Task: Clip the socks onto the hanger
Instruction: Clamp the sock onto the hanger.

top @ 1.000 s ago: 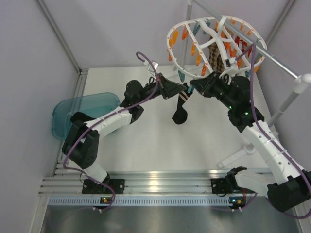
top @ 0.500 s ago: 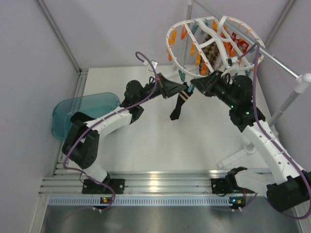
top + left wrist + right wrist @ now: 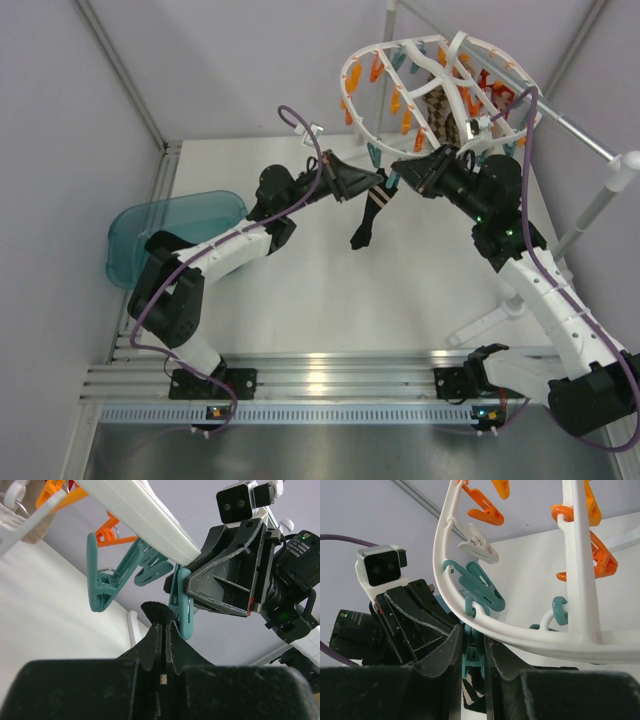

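"The sock (image 3: 363, 233) is where?"
"It dangles above the table (image 3: 300, 290). Its cuff is pinched between the closed fingers of the left gripper (image 3: 161, 629), just under the rim of the hanger (image 3: 530, 637)."
"And the right gripper (image 3: 472, 637)?"
"It is clamped narrowly on a teal clip (image 3: 179, 607) hanging from that rim. The tip of the cuff sits just beside the clip."
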Robot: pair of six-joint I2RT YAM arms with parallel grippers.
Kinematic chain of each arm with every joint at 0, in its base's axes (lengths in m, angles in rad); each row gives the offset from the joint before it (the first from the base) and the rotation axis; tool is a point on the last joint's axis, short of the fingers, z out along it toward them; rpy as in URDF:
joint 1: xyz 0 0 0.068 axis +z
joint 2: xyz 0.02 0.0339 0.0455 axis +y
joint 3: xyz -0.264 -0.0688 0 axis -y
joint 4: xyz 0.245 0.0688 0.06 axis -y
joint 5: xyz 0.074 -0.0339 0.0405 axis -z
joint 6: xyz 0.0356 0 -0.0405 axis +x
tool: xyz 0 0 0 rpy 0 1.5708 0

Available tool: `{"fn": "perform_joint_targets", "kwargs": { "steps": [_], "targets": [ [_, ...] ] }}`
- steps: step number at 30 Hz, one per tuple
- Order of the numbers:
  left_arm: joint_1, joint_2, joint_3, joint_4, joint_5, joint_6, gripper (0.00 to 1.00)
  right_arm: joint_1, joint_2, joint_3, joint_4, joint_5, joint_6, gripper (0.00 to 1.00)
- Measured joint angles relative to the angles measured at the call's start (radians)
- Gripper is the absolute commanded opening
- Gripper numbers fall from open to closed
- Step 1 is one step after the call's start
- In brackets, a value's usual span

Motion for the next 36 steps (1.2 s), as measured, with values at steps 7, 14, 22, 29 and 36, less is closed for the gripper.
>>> {"fn": "perform_joint_targets", "kwargs": {
  "steps": [7, 14, 22, 29, 36],
  "targets": [
    [0.000, 0.000, 0.024, 0.000, -0.004, -0.021, 0.00, -0.007, 0.000, -0.002, 0.013, -0.012, 0.013, 0.00],
    [0.000, 0.001, 0.036, -0.001, -0.004, -0.034, 0.00, -0.019, 0.002, -0.017, 0.037, -0.038, 0.043, 0.00],
    [-0.002, 0.009, 0.053, -0.002, -0.004, -0.037, 0.00, -0.025, 0.005, -0.020, 0.050, -0.066, 0.074, 0.25],
    [-0.013, 0.024, 0.069, -0.002, -0.004, -0.035, 0.00, -0.026, 0.012, -0.021, 0.050, -0.109, 0.081, 0.47],
    [-0.014, 0.024, 0.068, -0.010, -0.004, 0.003, 0.45, -0.059, 0.011, -0.021, 0.040, -0.142, 0.075, 0.48]
  ]
}}
